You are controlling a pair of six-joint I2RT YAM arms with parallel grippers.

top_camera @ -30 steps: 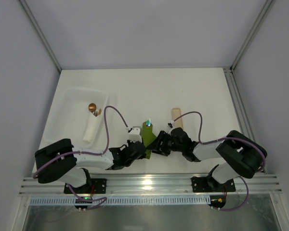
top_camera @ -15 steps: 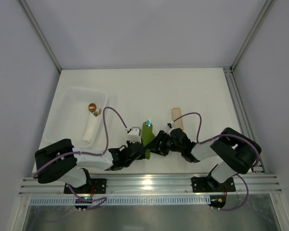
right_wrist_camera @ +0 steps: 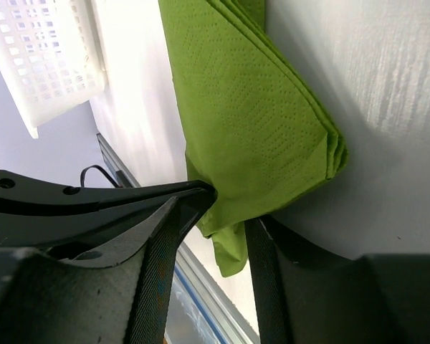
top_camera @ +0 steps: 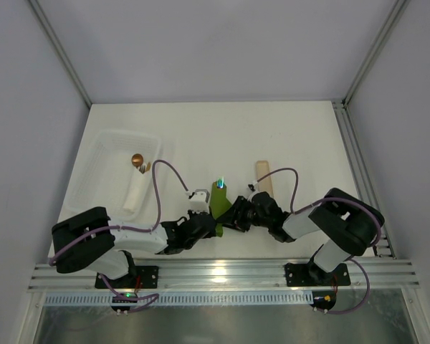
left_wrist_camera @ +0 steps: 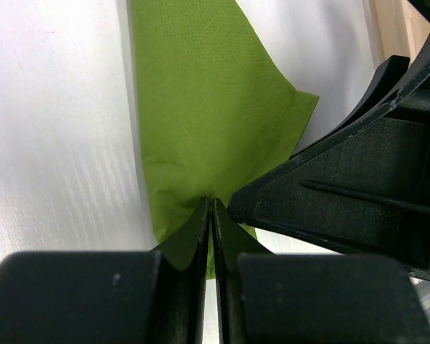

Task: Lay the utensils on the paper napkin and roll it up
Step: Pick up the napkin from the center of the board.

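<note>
The olive-green paper napkin [top_camera: 218, 198] lies folded into a narrow bundle near the table's front, between both arms. A shiny green utensil tip [top_camera: 221, 182] pokes out of its far end; the orange one is hidden. My left gripper [top_camera: 212, 225] is shut, pinching the napkin's near edge [left_wrist_camera: 201, 122] between its fingertips [left_wrist_camera: 212, 204]. My right gripper [top_camera: 231, 215] comes in from the right, and its black body [left_wrist_camera: 358, 193] sits right beside the left fingers. The napkin's near corner [right_wrist_camera: 251, 122] sits between the right fingers [right_wrist_camera: 229, 215], which close on it.
A clear plastic tray [top_camera: 104, 147] stands at the left, holding a white piece [top_camera: 135, 195] and a copper-coloured spoon [top_camera: 137, 160]. A pale wooden stick [top_camera: 264, 175] lies just right of the napkin. The metal rail [top_camera: 222, 276] runs along the table's near edge.
Both grippers stay at the napkin's near end. The right arm's elbow has shifted slightly to the left; the napkin looks much the same.
</note>
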